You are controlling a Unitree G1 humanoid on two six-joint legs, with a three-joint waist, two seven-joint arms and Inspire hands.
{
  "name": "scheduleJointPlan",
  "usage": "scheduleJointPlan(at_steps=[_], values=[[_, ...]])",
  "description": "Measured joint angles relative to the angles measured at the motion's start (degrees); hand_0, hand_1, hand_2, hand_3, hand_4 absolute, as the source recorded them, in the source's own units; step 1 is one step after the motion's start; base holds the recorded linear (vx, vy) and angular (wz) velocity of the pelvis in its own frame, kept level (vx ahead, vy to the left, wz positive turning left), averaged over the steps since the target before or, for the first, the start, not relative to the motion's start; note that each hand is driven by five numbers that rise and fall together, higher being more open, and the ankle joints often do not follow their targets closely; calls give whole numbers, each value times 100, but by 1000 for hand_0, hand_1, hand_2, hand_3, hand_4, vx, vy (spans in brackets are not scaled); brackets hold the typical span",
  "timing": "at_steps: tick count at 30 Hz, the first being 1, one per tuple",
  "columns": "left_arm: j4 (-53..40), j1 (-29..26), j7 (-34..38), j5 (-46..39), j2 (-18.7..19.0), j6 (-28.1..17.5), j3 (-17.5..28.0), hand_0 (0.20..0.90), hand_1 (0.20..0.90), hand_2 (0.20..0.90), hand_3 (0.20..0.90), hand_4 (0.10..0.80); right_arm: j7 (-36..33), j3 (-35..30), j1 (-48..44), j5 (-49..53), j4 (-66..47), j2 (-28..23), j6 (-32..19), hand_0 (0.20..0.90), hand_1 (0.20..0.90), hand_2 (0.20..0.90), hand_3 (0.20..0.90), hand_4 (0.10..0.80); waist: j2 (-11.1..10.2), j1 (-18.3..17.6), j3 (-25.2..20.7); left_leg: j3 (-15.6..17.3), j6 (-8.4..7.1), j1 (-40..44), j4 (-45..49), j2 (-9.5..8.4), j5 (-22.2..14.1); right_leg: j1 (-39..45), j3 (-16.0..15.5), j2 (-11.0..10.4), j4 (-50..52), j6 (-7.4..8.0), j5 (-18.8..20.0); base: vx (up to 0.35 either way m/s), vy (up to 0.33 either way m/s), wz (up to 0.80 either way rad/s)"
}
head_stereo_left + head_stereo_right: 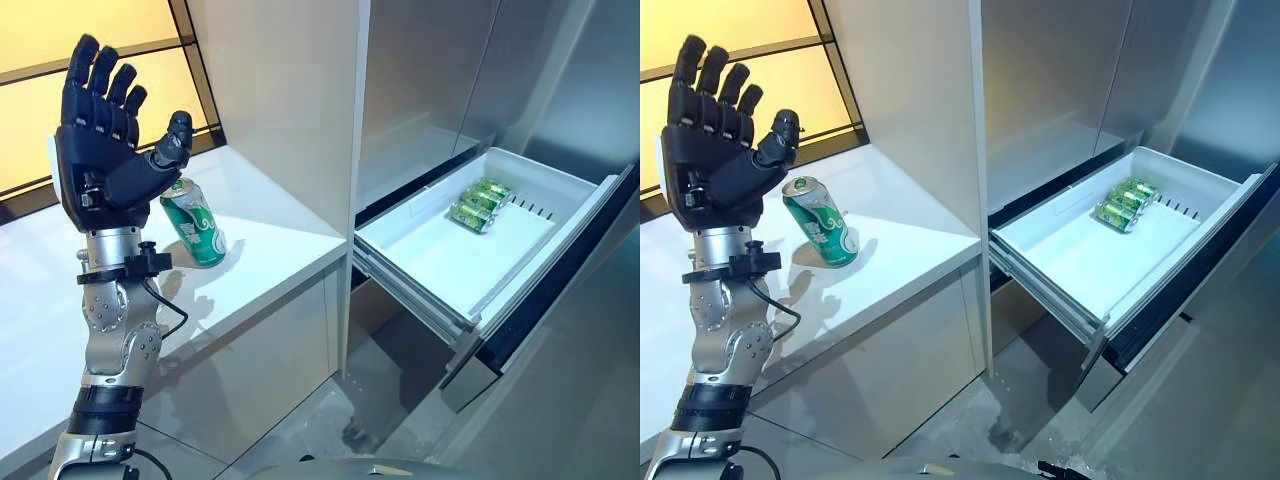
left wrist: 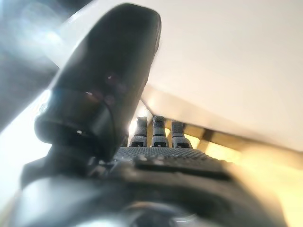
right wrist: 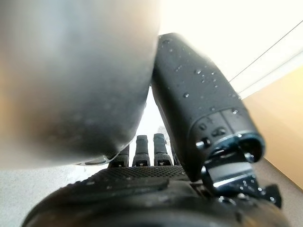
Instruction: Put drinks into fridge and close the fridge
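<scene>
White tall panel (image 1: 300, 100) between worktop and fridge: main obstacle, blocks a straight carry, calls for a swing out and around its front edge. Could clip the edge and knock the load loose.

Fridge drawer (image 1: 520, 165) pulled wide open, mostly bare inside; sticks out into the aisle, easy to bump before closing.

White worktop (image 1: 270, 225), glossy; likely slick.

Left hand (image 1: 100, 150) raised, palm open, fingers straight, grasping nothing; hovers well above and beside the can. Right hand (image 3: 142, 189) seen only from its own wrist, fingers straight, nothing between them.

Green can (image 1: 195, 228) on the worktop, upright, not yet picked up. Risk: tips or rolls off the front edge if nudged by a thumb on approach.

Green cans (image 1: 481, 203) lying in the drawer's far corner; could roll when the drawer shuts.
</scene>
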Motion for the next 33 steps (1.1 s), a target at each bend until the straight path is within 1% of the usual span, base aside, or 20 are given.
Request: scheduleJointPlan(at_steps=[5,13,21,23,33], values=[[211,0,-27,-206,-43,118,8,900,900,900,900,800,-1,-1,-31,-39,-12,6,70,900,900,900,900,800,-29,-3,22,1,2,1,-1,-5,2,8,1,-4,4,0,0,0,0,0],[394,1,-28,-192,-77,297,8,900,900,900,900,800,-4,-4,-35,-70,-85,5,124,900,900,900,900,800,-44,-17,57,5,3,2,-1,-5,2,12,4,-5,5,0,0,0,0,0],[811,1,-68,-90,-77,511,7,900,900,900,900,800,-1,-127,-65,-217,-106,17,181,900,900,900,900,800,-56,-56,111,16,3,27,-2,-3,2,28,13,-6,11,0,0,0,0,0],[832,1,-65,-60,-77,601,7,900,900,900,900,800,0,-129,-68,-226,-147,19,191,900,900,900,900,800,-71,-60,151,18,4,29,-2,-2,2,29,14,-7,14,0,0,0,0,0],[928,1,72,266,-36,711,8,900,900,900,900,800,1,-222,-68,-281,-219,39,220,900,900,900,900,800,-93,-102,185,43,5,48,-2,2,1,30,42,-10,30,0,0,1,1,0]])
